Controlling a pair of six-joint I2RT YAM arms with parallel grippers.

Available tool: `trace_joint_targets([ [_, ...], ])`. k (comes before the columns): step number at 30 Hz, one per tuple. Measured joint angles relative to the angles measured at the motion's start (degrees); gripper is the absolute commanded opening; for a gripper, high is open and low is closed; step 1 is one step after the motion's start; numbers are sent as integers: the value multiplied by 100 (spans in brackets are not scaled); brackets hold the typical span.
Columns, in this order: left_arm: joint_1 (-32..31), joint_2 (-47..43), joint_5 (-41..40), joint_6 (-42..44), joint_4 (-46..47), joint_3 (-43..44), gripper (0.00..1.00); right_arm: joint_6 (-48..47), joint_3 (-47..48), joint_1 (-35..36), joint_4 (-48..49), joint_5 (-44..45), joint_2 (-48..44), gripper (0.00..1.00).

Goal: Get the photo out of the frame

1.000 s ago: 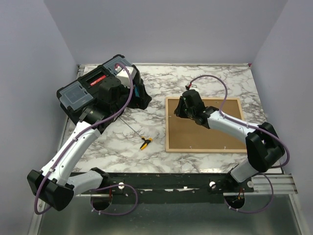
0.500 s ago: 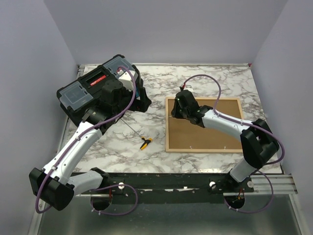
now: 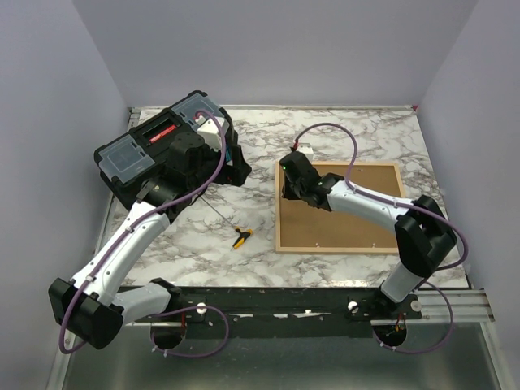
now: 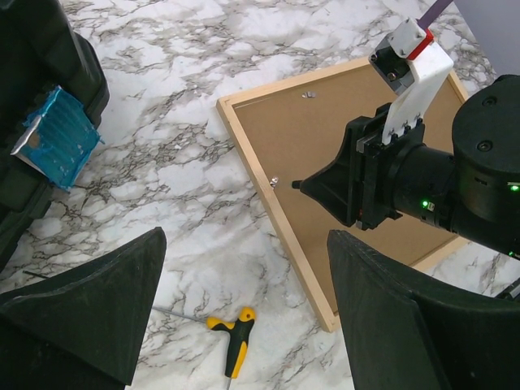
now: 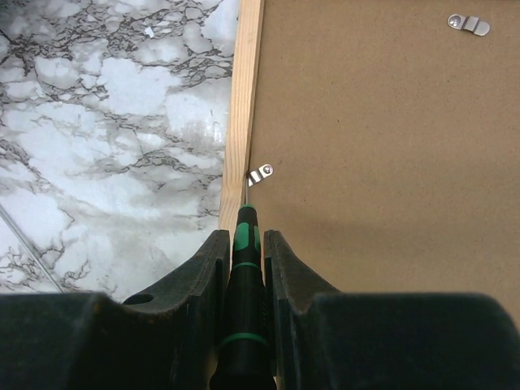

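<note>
The light-wood frame lies face down on the marble table, its brown backing board up; the photo is hidden beneath it. My right gripper is shut on a black and green screwdriver whose tip touches a small metal clip at the frame's left rail. A second clip sits near the far rail. My left gripper hovers open and empty over the table left of the frame.
A black toolbox with clear lid compartments stands at the back left. A yellow and black T-handle hex key lies left of the frame, also in the left wrist view. A blue packet sticks out of the toolbox.
My right gripper has moved slightly left across the backing board with the screwdriver, closer to the frame's left rail. The left arm has barely moved.
</note>
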Motion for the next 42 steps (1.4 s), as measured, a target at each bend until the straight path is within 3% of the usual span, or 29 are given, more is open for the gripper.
trace_joint_targets([
  [17, 0, 256, 0, 0, -4, 0, 83, 101, 149, 258, -525, 568, -85, 1],
  [25, 0, 490, 22, -2, -7, 11, 83, 94, -35, 258, -855, 758, -1143, 1],
  [33, -125, 1058, 223, -315, 39, 15, 80, -96, -905, 258, -841, 1193, -2949, 1],
  [42, -1401, 2365, -413, -1663, -166, 44, 79, -153, -1335, 256, -955, 1412, -3917, 1],
])
